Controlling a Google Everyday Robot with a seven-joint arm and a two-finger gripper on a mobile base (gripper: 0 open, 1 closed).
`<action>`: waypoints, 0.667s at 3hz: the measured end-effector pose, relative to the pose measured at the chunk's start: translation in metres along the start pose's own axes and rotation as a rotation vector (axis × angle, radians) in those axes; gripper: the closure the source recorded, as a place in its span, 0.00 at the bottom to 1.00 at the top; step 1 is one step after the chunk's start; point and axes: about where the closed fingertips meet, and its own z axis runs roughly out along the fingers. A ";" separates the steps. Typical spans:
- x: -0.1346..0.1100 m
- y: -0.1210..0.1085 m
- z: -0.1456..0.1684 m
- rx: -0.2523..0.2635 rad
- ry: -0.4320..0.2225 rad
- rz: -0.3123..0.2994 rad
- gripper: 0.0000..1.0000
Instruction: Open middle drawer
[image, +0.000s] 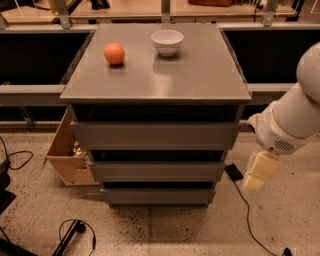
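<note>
A grey cabinet stands in the middle with three stacked fronts. The middle drawer is the central grey front, flat and without a handle, and it looks closed. The taller top front is above it and the slimmer bottom front below it. My gripper hangs at the end of the white arm, to the right of the cabinet, level with the middle drawer and apart from it. It touches nothing.
An orange and a white bowl sit on the cabinet top. A cardboard box stands on the floor at the left. Cables lie on the speckled floor. Dark shelving runs behind.
</note>
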 end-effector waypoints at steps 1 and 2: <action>0.013 0.002 0.058 -0.026 -0.015 0.007 0.00; 0.018 0.012 0.099 -0.093 0.002 0.022 0.00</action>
